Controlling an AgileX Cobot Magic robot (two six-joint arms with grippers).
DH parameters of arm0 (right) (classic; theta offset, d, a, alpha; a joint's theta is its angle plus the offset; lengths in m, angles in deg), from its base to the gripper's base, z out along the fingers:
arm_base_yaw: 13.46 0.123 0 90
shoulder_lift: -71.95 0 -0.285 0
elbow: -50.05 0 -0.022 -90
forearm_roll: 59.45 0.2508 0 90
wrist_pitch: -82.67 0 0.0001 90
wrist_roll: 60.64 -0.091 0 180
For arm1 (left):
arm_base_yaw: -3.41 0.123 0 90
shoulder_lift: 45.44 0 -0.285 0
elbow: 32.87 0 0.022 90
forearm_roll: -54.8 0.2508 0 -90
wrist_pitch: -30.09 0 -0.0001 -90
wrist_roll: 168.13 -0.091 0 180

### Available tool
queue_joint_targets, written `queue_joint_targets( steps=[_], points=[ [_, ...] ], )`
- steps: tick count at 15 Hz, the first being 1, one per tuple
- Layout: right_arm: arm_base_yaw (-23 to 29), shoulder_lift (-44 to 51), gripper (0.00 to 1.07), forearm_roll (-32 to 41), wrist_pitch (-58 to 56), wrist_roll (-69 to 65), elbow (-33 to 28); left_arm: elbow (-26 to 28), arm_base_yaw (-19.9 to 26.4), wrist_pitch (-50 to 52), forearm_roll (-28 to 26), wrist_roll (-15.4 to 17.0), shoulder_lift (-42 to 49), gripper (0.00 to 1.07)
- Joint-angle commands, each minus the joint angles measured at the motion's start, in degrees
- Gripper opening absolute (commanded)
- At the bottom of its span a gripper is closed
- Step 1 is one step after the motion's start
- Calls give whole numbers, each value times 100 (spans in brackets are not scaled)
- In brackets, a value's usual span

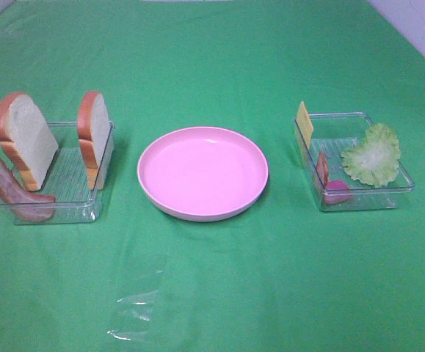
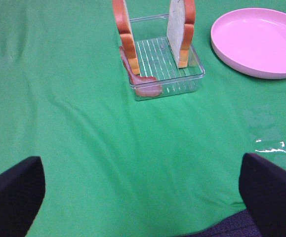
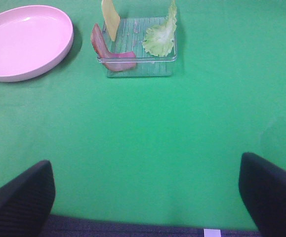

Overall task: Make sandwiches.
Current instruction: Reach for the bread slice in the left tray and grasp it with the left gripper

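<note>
No stacked sandwich shows; the parts lie apart. Two white bread slices with orange-brown crust point(image 1: 27, 139) point(image 1: 95, 138) stand upright in the left clear tray point(image 1: 73, 187), with a bacon strip point(image 1: 10, 192) leaning at its front left corner. The right clear tray point(image 1: 359, 196) holds a lettuce leaf point(image 1: 373, 154), a yellow cheese square point(image 1: 304, 123) and another bacon strip point(image 1: 324, 172). My left gripper point(image 2: 143, 197) is open, well short of the left tray point(image 2: 165, 86). My right gripper point(image 3: 147, 197) is open, well short of the right tray point(image 3: 138, 64). Neither gripper shows in the high view.
A round pink plate point(image 1: 202, 173) sits empty between the two trays; it also shows in the left wrist view point(image 2: 256, 42) and the right wrist view point(image 3: 26, 42). A green cloth point(image 1: 212, 293) covers the table, with a shiny crease point(image 1: 135, 315) near the front.
</note>
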Motion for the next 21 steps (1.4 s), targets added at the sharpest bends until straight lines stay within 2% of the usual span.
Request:
queue_joint_targets(
  steps=[1, 8, 11, 13, 16, 17, 18, 20, 21],
  points=[
    [-29, 195, 96, 17, 0, -46, 11, -6, 11, 6, -29, 11, 0, 100],
    [-29, 195, 96, 17, 0, -46, 11, -6, 11, 6, -29, 11, 0, 100],
    [-29, 195, 96, 17, 0, -46, 11, 143, 11, 344, 17, 241, -361, 99],
    [-29, 195, 96, 17, 0, -46, 11, 309, 11, 837, 0, 573, -1232, 99],
    [-29, 195, 96, 17, 0, -46, 11, 865, 11, 1192, -189, 630, -3203, 99],
    [-29, 195, 96, 17, 0, -46, 11, 1031, 11, 1192, -206, 625, -3587, 99],
    [-29, 195, 96, 17, 0, -46, 11, 1782, 11, 1180, -206, 607, -4962, 99],
    [-29, 195, 96, 17, 0, -46, 11, 2653, 11, 1152, -235, 619, -6142, 99],
    [-29, 195, 96, 17, 0, -46, 11, 2905, 11, 1129, -281, 613, -6417, 99]
  ],
)
